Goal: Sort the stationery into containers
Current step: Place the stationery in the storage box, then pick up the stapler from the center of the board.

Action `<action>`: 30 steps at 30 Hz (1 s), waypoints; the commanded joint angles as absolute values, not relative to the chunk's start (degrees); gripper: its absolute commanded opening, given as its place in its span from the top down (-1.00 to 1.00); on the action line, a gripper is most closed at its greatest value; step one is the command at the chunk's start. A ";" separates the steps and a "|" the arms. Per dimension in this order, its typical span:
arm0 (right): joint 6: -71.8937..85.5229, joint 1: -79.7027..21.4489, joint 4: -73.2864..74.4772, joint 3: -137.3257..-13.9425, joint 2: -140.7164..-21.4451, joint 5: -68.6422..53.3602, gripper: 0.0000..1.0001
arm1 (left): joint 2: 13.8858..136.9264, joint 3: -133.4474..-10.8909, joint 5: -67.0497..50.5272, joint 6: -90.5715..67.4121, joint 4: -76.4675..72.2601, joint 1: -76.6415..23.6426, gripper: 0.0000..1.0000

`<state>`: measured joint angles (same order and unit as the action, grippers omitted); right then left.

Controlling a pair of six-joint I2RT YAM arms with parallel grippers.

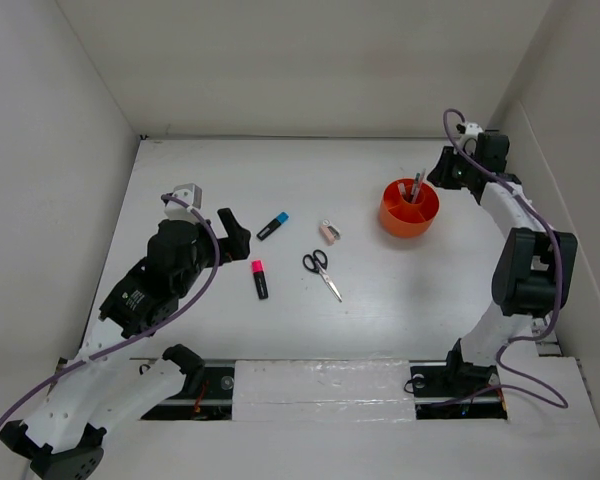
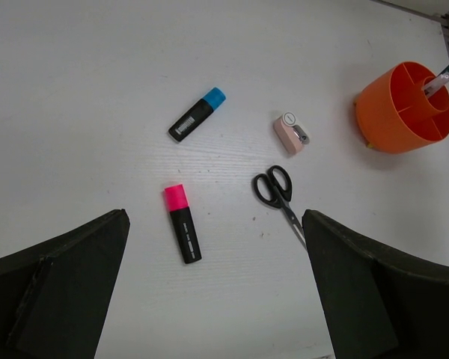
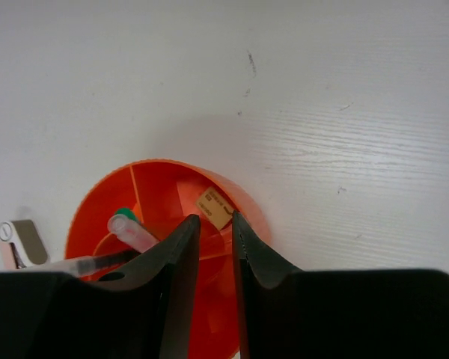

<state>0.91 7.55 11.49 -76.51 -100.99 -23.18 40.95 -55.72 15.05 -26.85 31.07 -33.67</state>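
On the white table [image 1: 400, 310] between white walls [image 1: 330, 60], left fingers [image 2: 60, 284] spread wide, right fingers [image 3: 172, 277] narrowly apart.

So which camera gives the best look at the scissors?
The left wrist view: the scissors lie large and sharp, black handles plain. The top external view shows the pair small but whole. The right wrist view misses them.

Bright even overhead light, soft shadows, near fingers [image 2: 60, 292] blurred
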 commanded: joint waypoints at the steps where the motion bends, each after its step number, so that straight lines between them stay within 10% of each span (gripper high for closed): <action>1: 6.49 8.87 6.77 -76.73 -94.05 -20.32 0.41 | 40.25 -55.20 16.52 -27.07 29.09 -33.66 -1.00; 5: 13.43 8.88 5.54 -76.73 -87.12 -12.17 0.38 | 40.25 -54.67 18.36 -28.21 29.70 -33.66 -1.00; 12: 18.81 -4.77 5.62 -72.51 -65.77 9.00 -1.00 | 42.71 -54.67 21.61 -29.88 30.23 -33.66 -1.00; 18: 18.72 -26.70 7.90 -71.81 -60.99 18.12 -1.00 | 43.24 -55.20 26.36 -33.04 32.17 -33.66 -1.00; 26: 31.01 -24.35 -15.36 -58.91 -59.77 -23.11 -1.00 | 42.88 -55.20 30.41 -35.77 33.49 -33.66 -1.00; 30: 22.09 -38.69 5.95 -70.54 -61.61 9.87 -1.00 | 45.70 -55.72 29.37 -36.82 34.01 -33.66 -1.00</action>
